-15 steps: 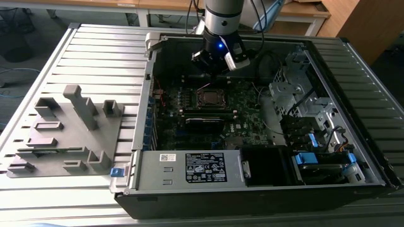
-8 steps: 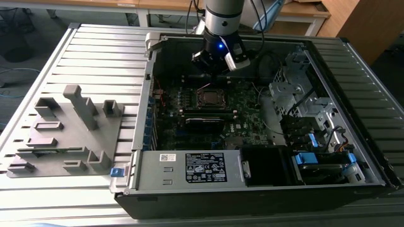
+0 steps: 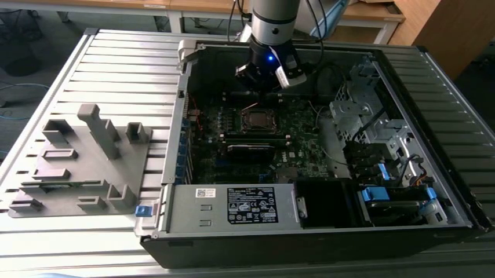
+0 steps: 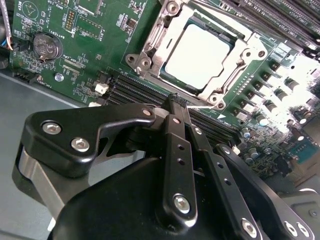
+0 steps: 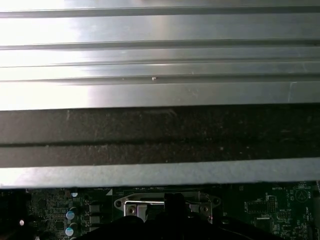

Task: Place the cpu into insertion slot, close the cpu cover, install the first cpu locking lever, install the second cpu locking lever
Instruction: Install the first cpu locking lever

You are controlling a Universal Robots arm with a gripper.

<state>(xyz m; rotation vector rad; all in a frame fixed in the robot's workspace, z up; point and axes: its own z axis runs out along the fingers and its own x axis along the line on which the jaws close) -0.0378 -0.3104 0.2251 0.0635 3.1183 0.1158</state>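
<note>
The cpu (image 4: 200,52) lies flat in the insertion slot (image 3: 258,119), its pale metal face showing through the window of the cpu cover (image 4: 150,47). The silvery cover frame lies down around the chip. My gripper (image 4: 177,102) hovers just off one edge of the socket, its two black fingers pressed together with nothing between them. In the exterior view the gripper (image 3: 267,87) hangs inside the open computer case, just behind the socket. The first wrist view shows the socket's rim (image 5: 165,204) below the case wall.
Long black memory slots (image 4: 130,90) run beside the socket, with a coin battery (image 4: 46,46) farther off. A black card (image 3: 251,147), the power supply (image 3: 232,205) and the drive cage (image 3: 363,110) crowd the case. A grey fixture block (image 3: 85,162) sits on the slatted table (image 3: 116,63).
</note>
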